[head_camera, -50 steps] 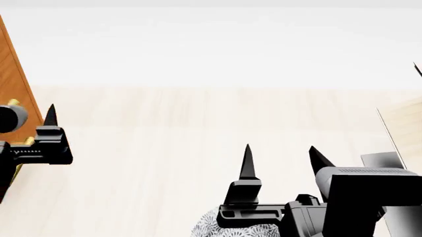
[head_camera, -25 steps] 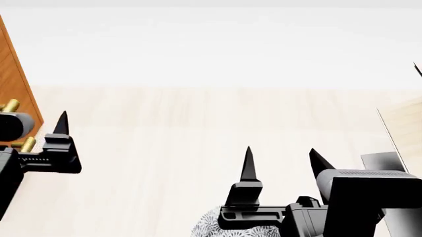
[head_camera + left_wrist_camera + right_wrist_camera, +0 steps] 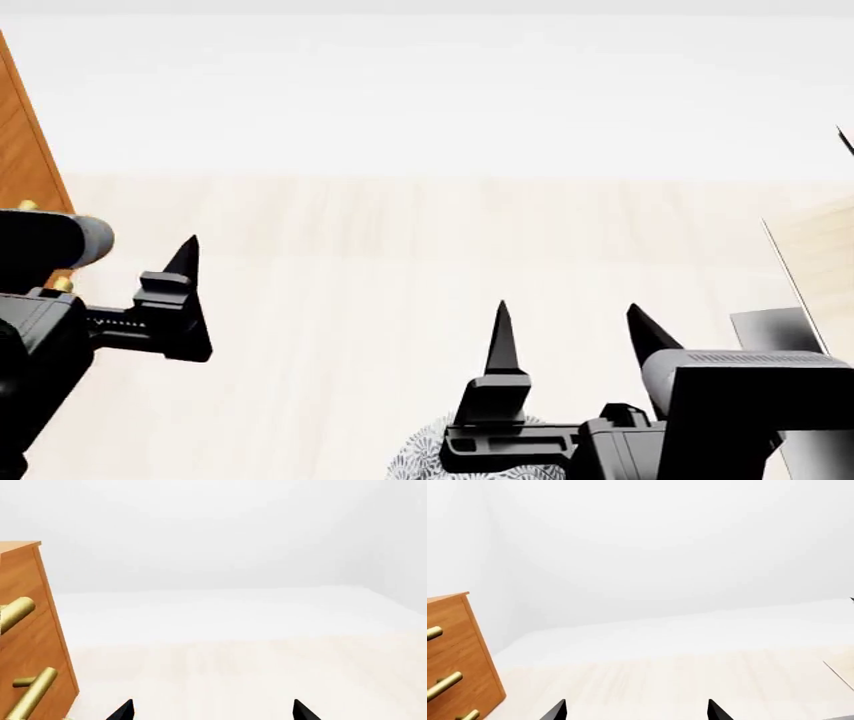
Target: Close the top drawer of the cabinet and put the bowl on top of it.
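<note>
relation: orange-brown wooden cabinet [image 3: 24, 140] with brass bar handles lies left of left gripper [image 3: 210, 711], the nearer arm, fingers spread, empty | right gripper [image 3: 567, 335] spread, empty, above grey-patterned white bowl [image 3: 427, 455]

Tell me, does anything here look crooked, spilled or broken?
Nothing stands out. The cabinet stands upright with its drawer fronts flush, and what shows of the bowl below the right gripper looks whole. No spill is visible.
</note>
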Robot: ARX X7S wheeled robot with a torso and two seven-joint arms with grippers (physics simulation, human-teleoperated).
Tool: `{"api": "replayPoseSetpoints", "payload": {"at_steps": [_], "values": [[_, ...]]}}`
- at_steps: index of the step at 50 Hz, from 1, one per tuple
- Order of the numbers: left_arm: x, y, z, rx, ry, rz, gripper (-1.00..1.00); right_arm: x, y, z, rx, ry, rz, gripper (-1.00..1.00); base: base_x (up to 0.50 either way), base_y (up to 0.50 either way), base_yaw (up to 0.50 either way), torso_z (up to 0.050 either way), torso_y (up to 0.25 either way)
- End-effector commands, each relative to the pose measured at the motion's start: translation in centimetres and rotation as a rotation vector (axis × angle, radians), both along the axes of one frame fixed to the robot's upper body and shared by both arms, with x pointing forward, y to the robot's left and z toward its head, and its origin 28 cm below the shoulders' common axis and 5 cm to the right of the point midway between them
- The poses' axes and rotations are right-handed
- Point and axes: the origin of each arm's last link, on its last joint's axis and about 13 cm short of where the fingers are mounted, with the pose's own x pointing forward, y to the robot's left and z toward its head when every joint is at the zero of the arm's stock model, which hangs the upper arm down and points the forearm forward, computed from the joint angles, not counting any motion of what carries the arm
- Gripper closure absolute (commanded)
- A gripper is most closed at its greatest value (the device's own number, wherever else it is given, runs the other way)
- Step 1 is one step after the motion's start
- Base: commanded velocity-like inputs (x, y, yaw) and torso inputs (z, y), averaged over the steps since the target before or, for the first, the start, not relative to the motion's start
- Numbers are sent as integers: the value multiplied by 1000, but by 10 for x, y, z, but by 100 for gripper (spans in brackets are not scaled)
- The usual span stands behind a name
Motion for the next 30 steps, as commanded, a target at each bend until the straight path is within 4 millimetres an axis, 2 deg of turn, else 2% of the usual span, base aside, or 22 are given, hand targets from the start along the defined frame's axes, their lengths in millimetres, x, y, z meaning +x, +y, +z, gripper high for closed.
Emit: {"api": "replayPoseSetpoints", "payload": {"at_steps": [1,9,10,12,13,16,22,24,26,30], "values": [[2,-9,5,-29,50,-72,-100,0,-1,1,-7,-4,-3,-100,0,0,0,0,0],[3,-15,6,-52,71,-107,-100,-1,0,2,-6,-6,2,-100,0,0,0,0,0],[3,-16,6,-59,80,-123,-100,-2,0,-14,-7,-5,1,-100,0,0,0,0,0],[5,-18,6,-57,86,-132,-100,-2,-1,-18,-7,-5,-1,-100,0,0,0,0,0],[6,-19,7,-57,85,-135,-100,-2,-1,-18,-9,-5,-2,-100,0,0,0,0,0],[8,-21,11,-76,92,-147,-100,-1,-1,1,-10,-5,-1,-100,0,0,0,0,0],[9,-25,11,-80,98,-157,-100,-1,-2,0,-9,-4,-5,-100,0,0,0,0,0],[9,-26,11,-83,99,-161,-100,-1,-2,-10,-7,-3,-5,-100,0,0,0,0,0],[8,-28,11,-85,104,-172,-100,-1,-2,-1,-4,-1,-5,-100,0,0,0,0,0],[9,-30,12,-85,105,-184,-100,-1,-2,-1,-4,-1,-4,-100,0,0,0,0,0]]}}
